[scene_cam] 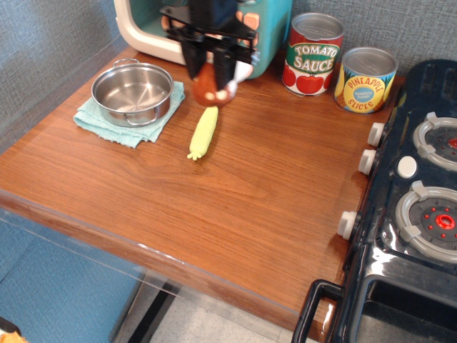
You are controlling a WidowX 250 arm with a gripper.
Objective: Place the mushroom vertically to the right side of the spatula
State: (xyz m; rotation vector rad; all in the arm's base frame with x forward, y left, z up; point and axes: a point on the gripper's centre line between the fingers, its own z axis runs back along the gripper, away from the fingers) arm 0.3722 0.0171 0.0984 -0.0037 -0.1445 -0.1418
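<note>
Hand (212,71) clamped on mushroom (207,84), near TOMATO SAUCE can (312,54), PINEAPPLE SLICES can (365,79).

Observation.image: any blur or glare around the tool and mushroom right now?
Observation.image: the tool and the mushroom it grips are slightly motion-smeared; the spatula handle stays sharp, its head hidden behind the mushroom; soft glare streaks the table near its front edge, and bright highlights sit inside the pot.
</note>
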